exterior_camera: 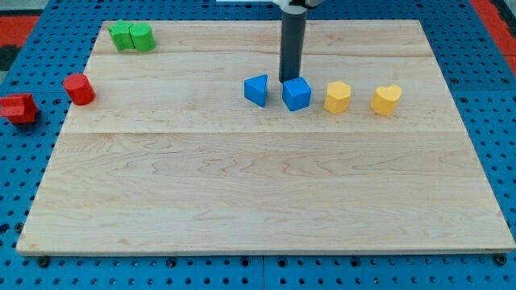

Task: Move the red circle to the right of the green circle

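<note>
The red circle (pixel 79 89) is sitting at the worktop's (pixel 242 193) left edge, below and to the view's left of the green circle (pixel 142 37), so it appears the move is not yet begun. My tip (pixel 289 80) is standing well apart from both, just behind the blue cube (pixel 296 94) and right of the blue triangular block (pixel 256 90). No pincer is fitted, so none is open or closed; the whole push toward the green circle's right seems to be remaining.

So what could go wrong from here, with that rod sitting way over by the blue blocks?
1. My tip sits right behind the blue cube; leaving carelessly could knock it into the blue triangle.
2. The red circle rests at the board's left edge; a poor push could tip it off.
3. The green circle touches another green block, so a hard arrival may shove both.
</note>
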You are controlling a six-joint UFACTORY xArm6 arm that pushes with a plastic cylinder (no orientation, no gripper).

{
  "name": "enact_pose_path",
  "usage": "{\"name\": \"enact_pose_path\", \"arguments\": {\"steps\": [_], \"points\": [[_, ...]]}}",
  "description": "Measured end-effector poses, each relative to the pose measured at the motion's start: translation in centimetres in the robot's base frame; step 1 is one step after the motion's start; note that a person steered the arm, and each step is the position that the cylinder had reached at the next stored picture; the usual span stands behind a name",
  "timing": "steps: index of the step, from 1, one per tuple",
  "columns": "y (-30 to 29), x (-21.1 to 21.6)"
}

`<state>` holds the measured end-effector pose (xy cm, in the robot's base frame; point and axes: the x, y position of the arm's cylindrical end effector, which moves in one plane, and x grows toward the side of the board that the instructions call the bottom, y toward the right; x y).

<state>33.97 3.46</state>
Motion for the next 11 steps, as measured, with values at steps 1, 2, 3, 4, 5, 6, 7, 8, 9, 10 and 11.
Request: {"name": "enact_pose_path", "arguments": {"steps": [1,2,3,4,5,6,7,8,9,10,11], "points": [[-4.1,-1.5],[-6.4,-1.4],[-9.1,-4.9],[-18.2,-6.8],[-18.5,-11.9],[-16.6,-13.7],[-20.5,-14.7],[-19.3,-14.9],[-12.6,-13.6],[-11.0,-5.3],[-16.5,4.0]]}}
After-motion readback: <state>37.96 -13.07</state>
